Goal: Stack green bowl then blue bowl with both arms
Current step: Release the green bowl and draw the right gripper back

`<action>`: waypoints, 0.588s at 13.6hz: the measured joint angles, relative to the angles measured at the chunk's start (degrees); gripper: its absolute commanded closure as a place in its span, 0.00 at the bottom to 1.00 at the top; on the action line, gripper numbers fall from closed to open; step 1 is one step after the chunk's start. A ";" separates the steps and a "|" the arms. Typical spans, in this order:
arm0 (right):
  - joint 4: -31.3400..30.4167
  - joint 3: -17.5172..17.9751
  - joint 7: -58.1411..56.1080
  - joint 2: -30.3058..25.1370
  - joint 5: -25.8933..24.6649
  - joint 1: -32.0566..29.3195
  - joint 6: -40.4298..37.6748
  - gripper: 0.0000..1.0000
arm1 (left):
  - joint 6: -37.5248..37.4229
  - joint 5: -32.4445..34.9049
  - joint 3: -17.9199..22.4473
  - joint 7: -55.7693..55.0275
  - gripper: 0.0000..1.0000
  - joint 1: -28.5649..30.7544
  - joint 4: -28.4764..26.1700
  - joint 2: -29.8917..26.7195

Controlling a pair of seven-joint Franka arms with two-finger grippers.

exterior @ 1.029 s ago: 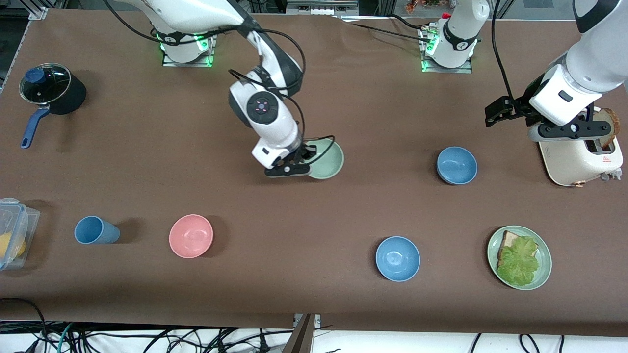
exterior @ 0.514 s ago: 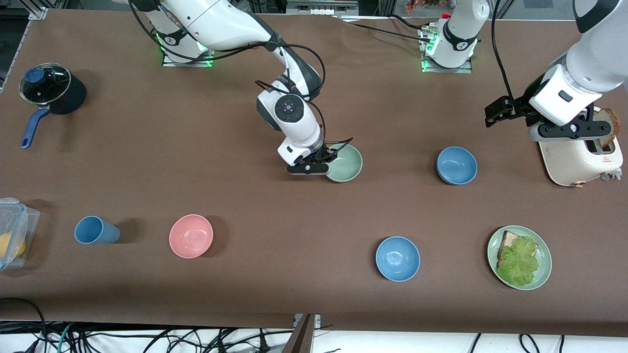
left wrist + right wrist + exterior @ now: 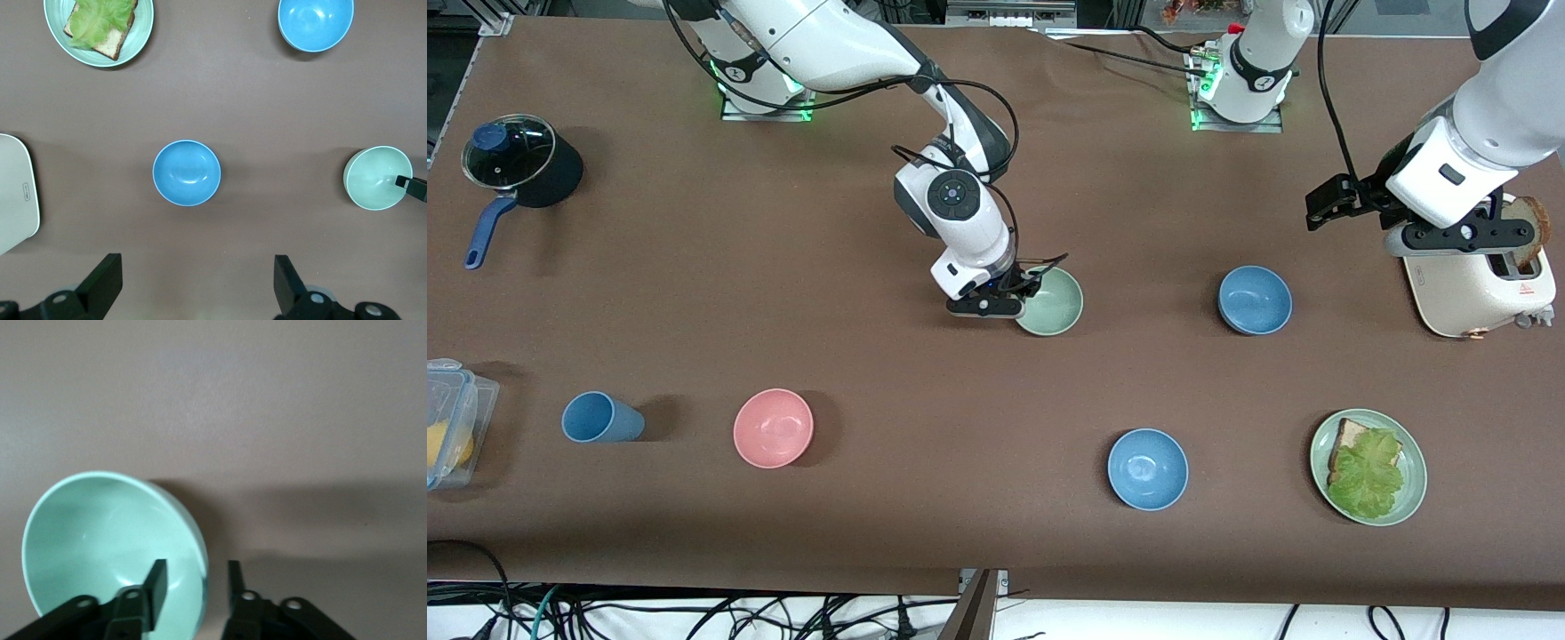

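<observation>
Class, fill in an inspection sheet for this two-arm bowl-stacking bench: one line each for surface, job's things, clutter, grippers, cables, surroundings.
Surface: brown table, no spills seen.
Job's things: green bowl mid-table, its rim between the fingers of the right gripper; blue bowl beside it toward the left arm's end, untouched.
Clutter: brighter blue bowl, pink bowl, blue cup, sandwich plate, toaster, lidded pot, plastic container.
Grippers: right one straddles the green bowl's rim; left gripper open, waiting over the toaster.
Cables: black leads along both arms; loose ones under the table's near edge.
Surroundings: arm bases with green lights; metal framing.
</observation>
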 measured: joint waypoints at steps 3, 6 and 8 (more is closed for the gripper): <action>1.77 -4.27 -0.05 -3.21 -0.04 -0.17 -7.18 0.00 | 0.00 0.00 0.03 0.00 0.00 0.01 0.00 0.00; 2.13 -9.19 -5.04 -10.59 -0.03 -3.55 -19.54 0.00 | -0.80 0.00 0.18 0.00 0.00 0.11 0.00 0.00; 1.97 -10.96 -8.78 -14.71 0.64 -8.58 -27.01 0.00 | -1.23 0.00 0.41 0.00 0.00 0.59 0.00 0.00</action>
